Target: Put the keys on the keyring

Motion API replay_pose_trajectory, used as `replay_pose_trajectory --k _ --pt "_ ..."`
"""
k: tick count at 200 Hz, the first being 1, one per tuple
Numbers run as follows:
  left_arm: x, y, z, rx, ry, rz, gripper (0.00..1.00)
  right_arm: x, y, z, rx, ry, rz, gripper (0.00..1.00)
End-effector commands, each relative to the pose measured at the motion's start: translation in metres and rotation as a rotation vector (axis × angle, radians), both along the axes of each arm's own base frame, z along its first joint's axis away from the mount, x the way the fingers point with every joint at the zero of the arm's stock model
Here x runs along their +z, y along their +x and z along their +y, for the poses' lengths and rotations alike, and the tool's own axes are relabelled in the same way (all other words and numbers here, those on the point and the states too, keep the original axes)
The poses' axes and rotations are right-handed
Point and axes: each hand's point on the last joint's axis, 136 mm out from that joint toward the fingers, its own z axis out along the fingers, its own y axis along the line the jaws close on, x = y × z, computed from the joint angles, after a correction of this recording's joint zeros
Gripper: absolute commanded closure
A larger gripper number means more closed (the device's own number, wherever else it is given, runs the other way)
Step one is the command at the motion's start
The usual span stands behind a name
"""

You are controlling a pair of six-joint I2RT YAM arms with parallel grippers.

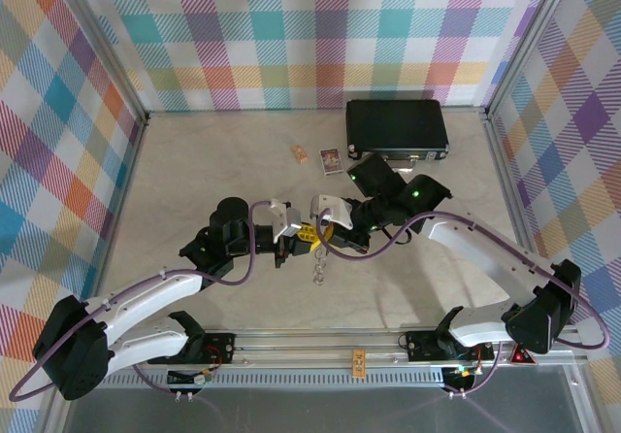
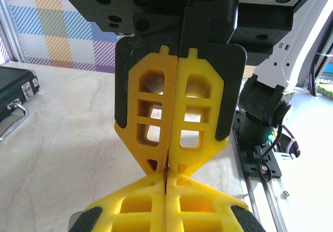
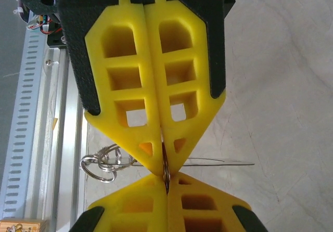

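Left tool (image 1: 303,234) and right tool (image 1: 326,227) meet tip to tip mid-worktop (image 1: 194,181). Both are clamped on the thin keyring (image 3: 165,165). Small loops (image 1: 317,274) hang from it, just near of the tips.

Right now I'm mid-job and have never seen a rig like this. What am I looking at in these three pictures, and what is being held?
Two robot arms are bolted at the near edge of a table. The overhead picture looks down from behind them. The other two come from a camera on each wrist, with that arm's own yellow fingers at the bottom of the picture. The left gripper and right gripper meet tip to tip over the middle of the table. Both are shut and seem to pinch a thin metal ring between them. Smaller rings dangle from it; I cannot pick out any keys. At the far side lie a black case and a small card.
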Motion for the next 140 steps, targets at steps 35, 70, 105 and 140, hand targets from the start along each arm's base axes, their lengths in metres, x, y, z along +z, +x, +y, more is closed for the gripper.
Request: replay_pose_trajectory --k 35,70,105,140 --pt "0.031 0.004 0.007 0.059 -0.136 -0.089 1.00 0.020 0.005 -0.007 -0.090 0.108 -0.129 0.88" --pt "0.040 0.007 0.009 0.089 -0.188 -0.099 1.00 0.025 0.012 -0.019 -0.212 0.167 -0.153 0.58" --pt "0.053 0.007 0.012 0.098 -0.288 -0.106 1.00 0.031 0.005 -0.018 -0.262 0.337 -0.121 0.60" --pt "0.062 0.006 0.014 0.097 -0.345 -0.105 1.00 0.044 0.004 -0.015 -0.292 0.478 -0.096 0.62"
